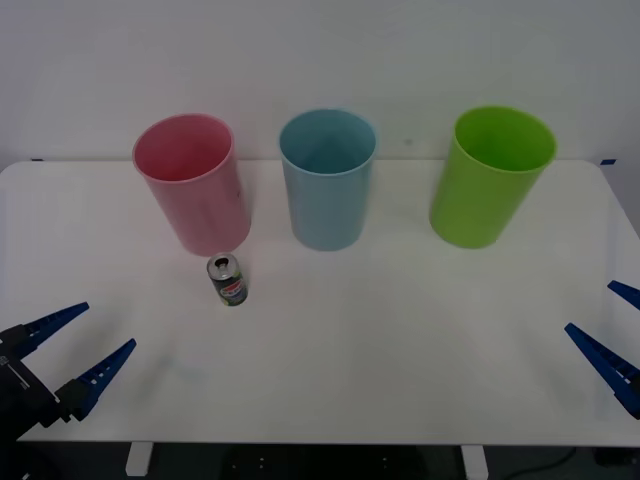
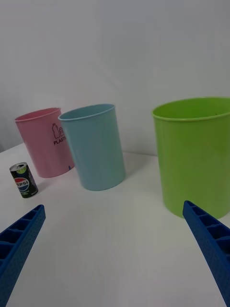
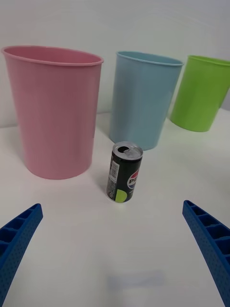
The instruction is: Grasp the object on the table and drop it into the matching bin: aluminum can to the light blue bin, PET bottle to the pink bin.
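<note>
Holding: nothing, my left gripper (image 1: 78, 345) and right gripper (image 1: 605, 330) both spread wide
Can (image 1: 227, 279): upright on table (image 1: 400, 330), just before pink bin (image 1: 192, 183)

We see a white bench (image 1: 400, 340) with three upright bins in a row along its far edge: pink bin (image 1: 193, 185) toward the left corner, light blue bin (image 1: 327, 180) mid-edge, lime green bin (image 1: 490, 177) toward the right. An upright aluminum can (image 1: 227, 280) stands just before the pink bin.
</note>
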### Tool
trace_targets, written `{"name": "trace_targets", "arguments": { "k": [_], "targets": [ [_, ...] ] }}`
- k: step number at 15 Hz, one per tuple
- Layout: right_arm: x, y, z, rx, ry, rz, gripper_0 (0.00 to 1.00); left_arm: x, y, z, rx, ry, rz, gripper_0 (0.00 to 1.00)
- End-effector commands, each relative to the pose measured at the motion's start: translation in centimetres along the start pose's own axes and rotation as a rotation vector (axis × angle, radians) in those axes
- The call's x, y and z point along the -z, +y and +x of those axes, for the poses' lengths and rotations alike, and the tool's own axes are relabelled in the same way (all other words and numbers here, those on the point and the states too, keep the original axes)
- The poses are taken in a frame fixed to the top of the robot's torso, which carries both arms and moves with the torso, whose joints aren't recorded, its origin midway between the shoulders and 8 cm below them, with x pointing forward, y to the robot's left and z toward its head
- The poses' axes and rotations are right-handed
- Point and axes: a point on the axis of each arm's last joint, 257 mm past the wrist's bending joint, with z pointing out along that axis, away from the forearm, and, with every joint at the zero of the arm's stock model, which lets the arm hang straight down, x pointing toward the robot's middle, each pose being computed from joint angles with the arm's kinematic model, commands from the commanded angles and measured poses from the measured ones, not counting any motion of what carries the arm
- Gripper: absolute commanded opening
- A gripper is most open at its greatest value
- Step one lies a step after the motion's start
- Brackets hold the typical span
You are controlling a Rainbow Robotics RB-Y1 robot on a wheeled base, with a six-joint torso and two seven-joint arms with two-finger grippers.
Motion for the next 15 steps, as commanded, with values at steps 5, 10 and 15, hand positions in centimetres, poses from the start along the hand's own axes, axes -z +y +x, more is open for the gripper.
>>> {"name": "trace_targets", "arguments": {
  "k": [5,10,15],
  "targets": [
    [0.0,0.0,0.0,0.0,0.0,0.0,1.0,-3.6,-0.6,1.2,0.017,-0.011,-0.035,1.0],
    [0.0,0.0,0.0,0.0,0.0,0.0,1.0,-6.8,-0.4,2.7,0.036,-0.006,-0.022,1.0],
    [0.0,0.0,0.0,0.0,0.0,0.0,1.0,-10.3,-0.4,4.0,-0.016,-0.007,0.012,1.0]
  ]
}}
